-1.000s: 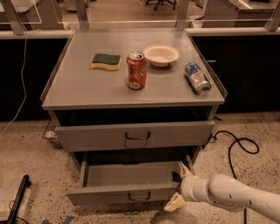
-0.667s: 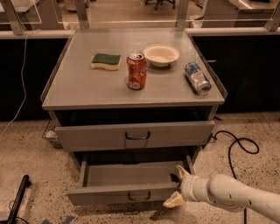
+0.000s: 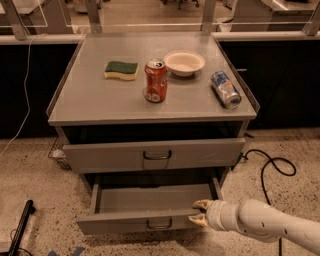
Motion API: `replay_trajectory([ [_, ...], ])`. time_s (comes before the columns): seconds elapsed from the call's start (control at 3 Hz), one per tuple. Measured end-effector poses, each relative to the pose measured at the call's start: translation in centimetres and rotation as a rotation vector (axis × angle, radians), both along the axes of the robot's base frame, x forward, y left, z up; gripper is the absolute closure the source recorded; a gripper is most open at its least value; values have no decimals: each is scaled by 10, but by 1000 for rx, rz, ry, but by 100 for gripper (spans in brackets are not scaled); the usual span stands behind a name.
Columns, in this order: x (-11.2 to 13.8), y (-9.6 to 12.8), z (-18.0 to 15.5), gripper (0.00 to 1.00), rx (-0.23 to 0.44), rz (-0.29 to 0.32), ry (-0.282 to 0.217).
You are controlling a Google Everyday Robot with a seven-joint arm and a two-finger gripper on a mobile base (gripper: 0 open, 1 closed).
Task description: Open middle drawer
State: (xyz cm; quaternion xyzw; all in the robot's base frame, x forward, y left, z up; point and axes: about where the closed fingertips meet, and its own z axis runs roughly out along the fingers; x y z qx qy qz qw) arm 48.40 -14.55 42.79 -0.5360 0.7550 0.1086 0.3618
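The middle drawer [image 3: 145, 220] stands pulled out at lower centre. The gripper [image 3: 200, 212] sits at its right front corner, though I cannot tell whether it grips. Next, probably a short outward pull.

Arm [image 3: 270, 223] behind pincer [image 3: 196, 212], at the middle drawer [image 3: 125, 223], leaves the right edge.

Cabinet top [image 3: 95, 102]: sponge [image 3: 121, 70] | upright red can [image 3: 156, 80] | white bowl [image 3: 184, 62] | blue can [image 3: 225, 89] lying | floor: black cable [image 3: 274, 170]

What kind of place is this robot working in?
Probably an office or lab workspace: a grey metal drawer cabinet, a speckled floor with a loose cable, and table legs behind. The hand is at the right front of the lower open drawer.
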Motion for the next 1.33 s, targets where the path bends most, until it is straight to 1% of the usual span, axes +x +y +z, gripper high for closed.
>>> replay_trajectory([
  [0.33, -7, -4, -2, 92, -5, -7, 6],
  [0.67, -33, -18, -4, 100, -4, -49, 17],
  [1.0, -34, -16, 0, 100, -4, -49, 17],
  [1.33, -34, -16, 0, 82, -4, -49, 17],
])
